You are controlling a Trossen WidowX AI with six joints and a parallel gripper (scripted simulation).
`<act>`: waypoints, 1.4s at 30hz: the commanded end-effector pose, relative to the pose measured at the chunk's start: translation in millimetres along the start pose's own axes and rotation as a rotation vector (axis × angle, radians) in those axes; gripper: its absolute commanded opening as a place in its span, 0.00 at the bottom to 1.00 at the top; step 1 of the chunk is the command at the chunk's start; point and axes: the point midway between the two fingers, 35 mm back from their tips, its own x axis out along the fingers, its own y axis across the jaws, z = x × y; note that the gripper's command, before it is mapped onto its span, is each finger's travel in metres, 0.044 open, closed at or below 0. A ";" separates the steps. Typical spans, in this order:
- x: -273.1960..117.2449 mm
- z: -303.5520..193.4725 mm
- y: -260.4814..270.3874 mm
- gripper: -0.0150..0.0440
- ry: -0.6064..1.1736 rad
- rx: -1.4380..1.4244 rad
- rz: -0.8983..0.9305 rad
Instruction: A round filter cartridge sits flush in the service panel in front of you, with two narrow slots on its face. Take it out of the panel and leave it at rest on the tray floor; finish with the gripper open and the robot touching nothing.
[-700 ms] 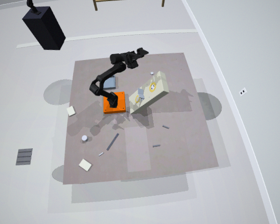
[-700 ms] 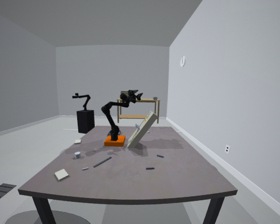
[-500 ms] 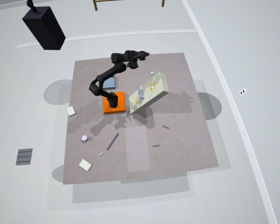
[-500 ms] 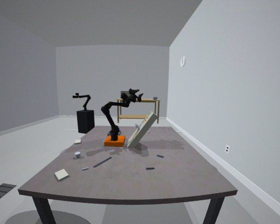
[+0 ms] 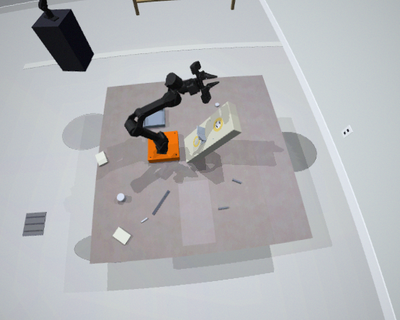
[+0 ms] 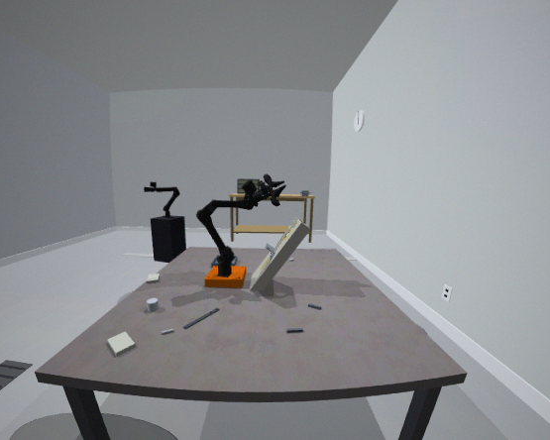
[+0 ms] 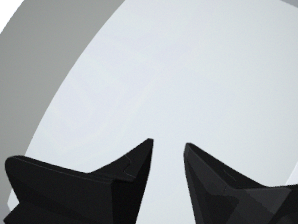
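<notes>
The pale service panel (image 5: 230, 112) (image 6: 284, 258) stands tilted to the right of the arm's base. The round cartridge face (image 5: 218, 125), pale with dark marks inside a yellow ring, shows in its upper part; it looks seated, but the slots are too small to tell. The blue-grey tray (image 5: 156, 125) lies behind the base, partly hidden by the arm in the exterior view. My gripper (image 5: 218, 79) (image 6: 284, 184) (image 7: 168, 147) is partly open and empty, its fingertips a small gap apart. It is in the air above and behind the panel's upper end, touching nothing.
A blue-grey flap (image 5: 201, 133) sticks out from the panel beside a second, smaller yellow ring (image 5: 197, 141). A small white disc (image 5: 217, 104) lies behind the panel. A white cylinder (image 5: 120, 197) (image 6: 153, 304) and a long grey bar (image 5: 161, 202) (image 6: 201, 318) lie in front of the base.
</notes>
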 end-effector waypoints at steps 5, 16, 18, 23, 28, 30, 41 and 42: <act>0.9 -9.7 -78.2 0.44 0.434 -1.383 -0.014; -23.2 -5.1 -127.8 0.44 0.774 -1.979 0.136; -28.8 -4.0 -135.5 0.44 0.836 -2.070 0.183; -47.2 0.0 -155.6 0.44 1.009 -2.271 0.331; -65.4 3.9 -170.7 0.44 1.153 -2.441 0.522; -73.5 5.6 -176.2 0.44 1.208 -2.496 0.611; -98.4 10.5 -189.4 0.44 1.337 -2.660 0.960; -98.4 10.5 -189.4 0.44 1.337 -2.660 0.960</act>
